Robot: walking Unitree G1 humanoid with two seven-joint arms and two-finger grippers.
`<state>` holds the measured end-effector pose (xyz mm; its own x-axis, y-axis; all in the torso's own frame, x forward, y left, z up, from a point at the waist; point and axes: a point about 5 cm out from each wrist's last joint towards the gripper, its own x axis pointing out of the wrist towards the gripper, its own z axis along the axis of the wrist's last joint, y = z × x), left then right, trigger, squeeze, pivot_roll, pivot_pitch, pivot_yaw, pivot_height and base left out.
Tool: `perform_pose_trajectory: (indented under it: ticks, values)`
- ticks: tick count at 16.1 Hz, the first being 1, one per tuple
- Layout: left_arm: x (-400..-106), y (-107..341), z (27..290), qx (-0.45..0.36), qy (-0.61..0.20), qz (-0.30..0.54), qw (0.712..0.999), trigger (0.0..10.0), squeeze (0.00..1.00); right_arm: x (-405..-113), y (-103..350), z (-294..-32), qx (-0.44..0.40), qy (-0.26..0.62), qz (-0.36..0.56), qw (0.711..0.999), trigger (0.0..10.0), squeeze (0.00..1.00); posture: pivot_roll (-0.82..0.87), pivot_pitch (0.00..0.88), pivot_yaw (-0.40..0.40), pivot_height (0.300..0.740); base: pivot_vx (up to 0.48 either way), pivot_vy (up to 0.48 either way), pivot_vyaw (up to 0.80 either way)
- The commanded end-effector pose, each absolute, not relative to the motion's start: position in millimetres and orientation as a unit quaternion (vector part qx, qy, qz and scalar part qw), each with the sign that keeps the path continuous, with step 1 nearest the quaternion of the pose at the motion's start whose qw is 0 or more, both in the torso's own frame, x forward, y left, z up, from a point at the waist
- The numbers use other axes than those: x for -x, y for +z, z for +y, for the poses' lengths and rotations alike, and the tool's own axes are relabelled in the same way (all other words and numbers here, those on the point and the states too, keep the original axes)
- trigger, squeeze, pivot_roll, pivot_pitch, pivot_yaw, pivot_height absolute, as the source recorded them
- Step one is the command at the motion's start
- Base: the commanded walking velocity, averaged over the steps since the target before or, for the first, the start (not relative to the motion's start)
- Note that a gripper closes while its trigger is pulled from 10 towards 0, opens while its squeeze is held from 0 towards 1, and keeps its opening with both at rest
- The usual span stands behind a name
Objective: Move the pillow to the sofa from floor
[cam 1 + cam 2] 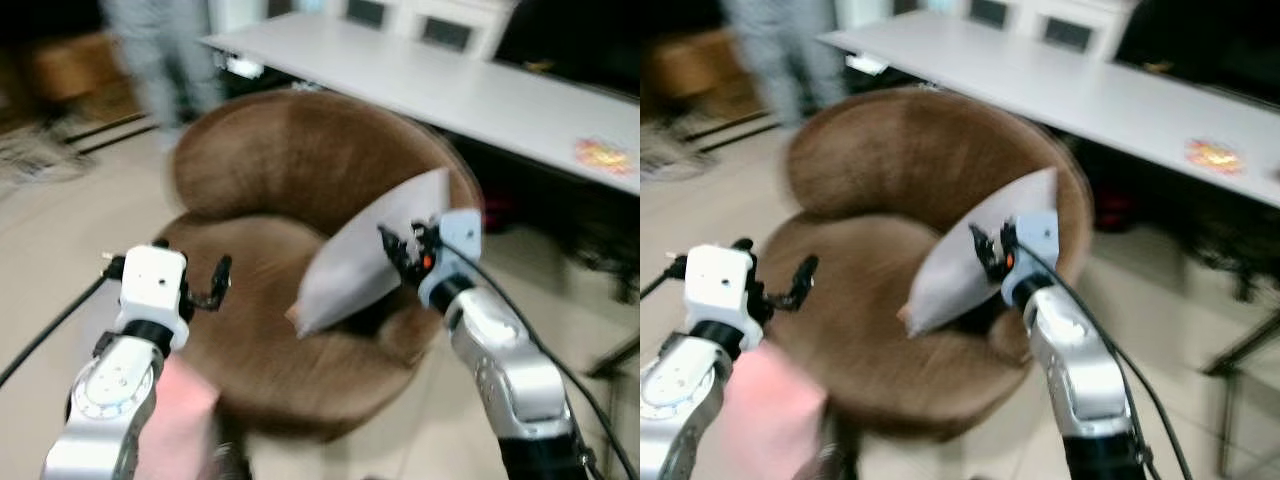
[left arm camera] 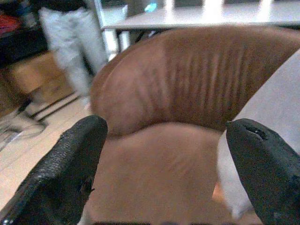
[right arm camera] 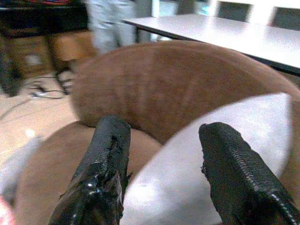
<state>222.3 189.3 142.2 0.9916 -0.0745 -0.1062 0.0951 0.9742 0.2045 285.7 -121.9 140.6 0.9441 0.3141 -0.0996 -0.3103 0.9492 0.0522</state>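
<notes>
Head cameras first: I see a round brown sofa (image 1: 290, 300) dead ahead on the pale floor (image 1: 60, 250), and the white pillow (image 1: 375, 255) is on it, propped tilted against the right side of the backrest with its lower corner down on the seat. My right gripper (image 1: 400, 250) is up against the pillow's right edge, but from this angle I cannot tell how its fingers stand. My left gripper (image 1: 205, 285) hovers over the left front of the seat, apart from the pillow, with a gap between its fingers. Something pink (image 1: 175, 425) sits low beside my left arm, too blurred to identify. Behind the sofa runs a long white table (image 1: 470, 85) with a small colourful item (image 1: 603, 155) on it, and a person's grey trouser legs (image 1: 160, 60) stand at the far left.

Left wrist camera now: the two black fingers (image 2: 70, 164) are spread wide, nothing between them but the brown seat and backrest, with the pillow's edge near the far finger.

Right wrist camera: fingers (image 3: 105, 164) parted here too, framing the pillow's white cloth, which lies beyond the tips rather than pinched between them. Sofa back rises behind, table beyond that.
</notes>
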Motion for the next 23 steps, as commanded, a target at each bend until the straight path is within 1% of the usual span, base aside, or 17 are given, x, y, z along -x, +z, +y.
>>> perform_pose_trajectory:
  ticks: [1, 7, 11, 13, 14, 16, 18, 20, 23]
  values:
    - [-226, 148, 188, -0.110, -0.047, 0.029, 0.992, 10.0, 0.00, -284, 140, -123, -0.012, 0.160, 0.060, 0.985, 10.0, 0.00, 0.00, 0.000, -0.070, 0.740, 0.000, 0.000, 0.00]
    - [-220, 144, 193, -0.095, -0.034, 0.034, 0.994, 10.0, 0.00, -282, 135, -123, 0.004, 0.176, 0.078, 0.981, 10.0, 0.00, 0.01, 0.000, -0.085, 0.740, 0.000, 0.000, 0.00]
    - [-215, 143, 192, -0.094, -0.031, 0.033, 0.994, 10.0, 0.00, -283, 128, -127, 0.017, 0.179, 0.098, 0.979, 10.0, 0.00, 0.02, 0.000, -0.099, 0.740, 0.000, 0.293, 0.00]
    - [-213, 142, 191, -0.096, -0.028, 0.033, 0.994, 10.0, 0.00, -284, 127, -127, 0.022, 0.187, 0.102, 0.977, 10.0, 0.00, 0.03, 0.000, -0.103, 0.740, 0.000, 0.298, 0.00]
    - [-211, 142, 191, -0.097, -0.026, 0.032, 0.994, 10.0, 0.00, -284, 126, -127, 0.024, 0.192, 0.103, 0.976, 10.0, 0.00, 0.04, 0.000, -0.122, 0.740, 0.000, 0.300, 0.00]
    - [-209, 142, 191, -0.098, -0.021, 0.033, 0.994, 10.0, 0.00, -284, 125, -125, 0.027, 0.200, 0.106, 0.974, 10.0, 0.00, 0.05, 0.000, -0.132, 0.740, 0.000, 0.298, 0.00]
    - [-207, 143, 191, -0.098, -0.019, 0.033, 0.994, 10.0, 0.00, -285, 123, -124, 0.027, 0.202, 0.108, 0.973, 10.0, 0.00, 0.05, 0.000, -0.132, 0.740, 0.000, 0.300, 0.00]
    - [-208, 144, 192, -0.102, -0.021, 0.035, 0.994, 10.0, 0.00, -284, 122, -122, 0.025, 0.204, 0.111, 0.972, 10.0, 0.00, 0.05, 0.000, -0.120, 0.740, 0.000, 0.300, 0.00]
    - [-211, 146, 192, -0.111, -0.040, 0.037, 0.992, 10.0, 0.00, -281, 120, -122, 0.011, 0.182, 0.110, 0.977, 10.0, 0.00, 0.02, 0.000, -0.058, 0.740, 0.000, 0.298, 0.00]
